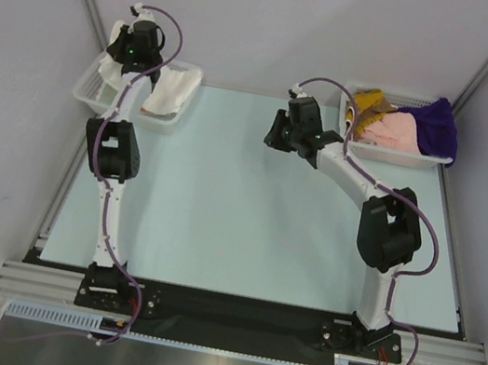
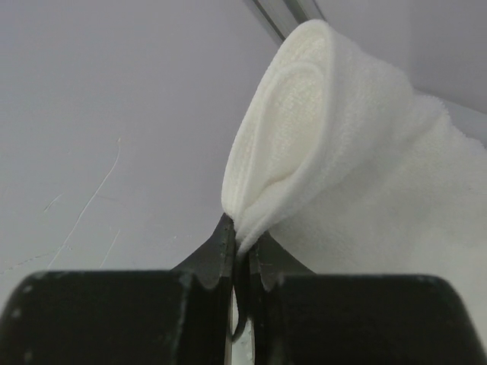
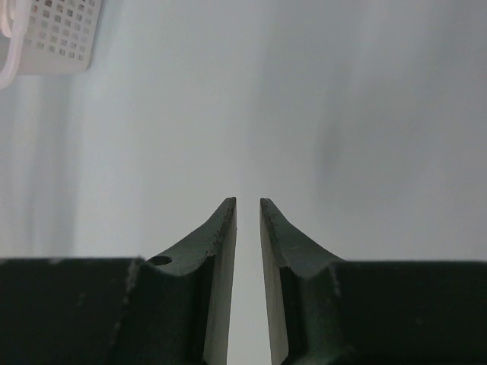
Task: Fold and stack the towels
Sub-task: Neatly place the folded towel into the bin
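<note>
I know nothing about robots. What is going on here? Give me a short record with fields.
left gripper: shut on a white towel, above the left basket
right gripper: open, holding nothing, over the table
right basket: mustard towel, pink towel, purple towel, heaped unfolded
folded stack: none visible

**Hidden / cut-off bits, placed from the L basket [image 1: 172, 121]**

Over it, top view: L arm [image 1: 114, 155] covers the left gripper [image 2: 240, 242] tips & part of the white towel [image 1: 173, 90]. L wrist view: towel runs off the pic's right edge, pinched hem buried btwn jaws. Well right of it, the pink towel [image 1: 395, 129], purple towel [image 1: 434, 122] & mustard towel [image 1: 368, 100] are heaped, lower layers hidden, folds too small to tell. R wrist view: mesh basket [image 3: 49, 34] cut off at top-left corner, blurry; can't tell which basket.
</note>
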Available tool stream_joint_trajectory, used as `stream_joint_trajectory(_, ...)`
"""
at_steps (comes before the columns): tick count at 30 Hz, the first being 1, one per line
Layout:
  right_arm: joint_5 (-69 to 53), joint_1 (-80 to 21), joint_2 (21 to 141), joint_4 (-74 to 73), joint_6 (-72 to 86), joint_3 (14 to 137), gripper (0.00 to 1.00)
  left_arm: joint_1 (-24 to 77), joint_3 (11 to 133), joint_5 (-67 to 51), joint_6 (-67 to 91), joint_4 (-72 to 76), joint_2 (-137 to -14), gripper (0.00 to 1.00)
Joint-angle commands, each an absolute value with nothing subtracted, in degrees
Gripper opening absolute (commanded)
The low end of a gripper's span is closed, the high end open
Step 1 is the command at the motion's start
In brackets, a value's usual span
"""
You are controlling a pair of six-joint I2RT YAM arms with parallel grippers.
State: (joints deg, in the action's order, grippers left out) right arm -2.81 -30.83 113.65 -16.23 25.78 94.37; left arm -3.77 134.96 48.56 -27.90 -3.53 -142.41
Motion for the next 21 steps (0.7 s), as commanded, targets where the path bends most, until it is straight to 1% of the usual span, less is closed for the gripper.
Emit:
stream_joint_trajectory(1,-2.02,-31.46,114.26,-16.43,24.61,97.21,0.25,-4.83,135.53,46.58,-25.76,-0.26,-143.0,0.01)
stream_joint_trajectory(2,-2.02,-31.46,114.26,-16.44,24.61,97.38,0.25,-5.01,135.7,45.45,-23.84,-0.61,-143.09,0.1)
stream_joint_trajectory(3,-2.02,-31.55,114.34,-16.44,24.7,97.3,0.25,-5.27,135.7,45.0,-23.21,-0.88,-143.26,0.22)
stream_joint_trajectory(4,-2.02,-31.55,114.35,-16.44,24.61,97.29,0.25,-5.36,135.7,44.91,-22.68,-0.97,-143.7,0.24)
stream_joint_trajectory(5,-2.02,-31.64,114.43,-16.52,24.61,97.38,0.25,-5.45,135.79,45.35,-22.24,-0.97,-143.96,0.29)
stream_joint_trajectory(6,-2.11,-31.64,114.43,-16.44,24.61,97.38,0.25,-5.54,135.88,46.05,-21.89,-0.79,-144.05,0.51)
stream_joint_trajectory(7,-2.11,-31.73,114.43,-16.35,24.61,97.3,0.25,-5.62,135.88,46.49,-21.36,-0.79,-144.23,0.55)
stream_joint_trajectory(8,-2.02,-31.82,114.35,-16.26,24.52,97.21,0.25,-5.62,135.62,46.32,-20.49,-0.97,-144.05,0.57)
stream_joint_trajectory(9,-2.02,-31.82,114.43,-16.26,24.35,97.29,0.25,-5.71,135.35,46.67,-19.7,-1.05,-143.97,0.67)
stream_joint_trajectory(10,-2.2,-31.99,114.52,-16.35,24.35,97.38,0.25,-5.71,135.44,46.93,-18.9,-1.23,-143.79,0.73)
stream_joint_trajectory(11,-2.28,-32.08,114.52,-16.26,24.26,97.38,0.25,-5.8,135.53,47.11,-17.77,-1.67,-143.35,0.74)
stream_joint_trajectory(13,-2.46,-32.08,114.61,-16.17,24.26,97.3,0.25,-5.8,135.61,46.32,-17.05,-2.11,-142.91,0.81)
stream_joint_trajectory(14,-2.55,-32.17,114.52,-16.08,24.17,97.29,0.25,-5.8,135.53,46.67,-16.44,-2.37,-142.56,0.88)
stream_joint_trajectory(21,-0.88,-31.73,113.03,-16.08,23.29,97.21,0.25,-3.96,134.3,44.48,-11.78,-5.89,-138.62,0.9)
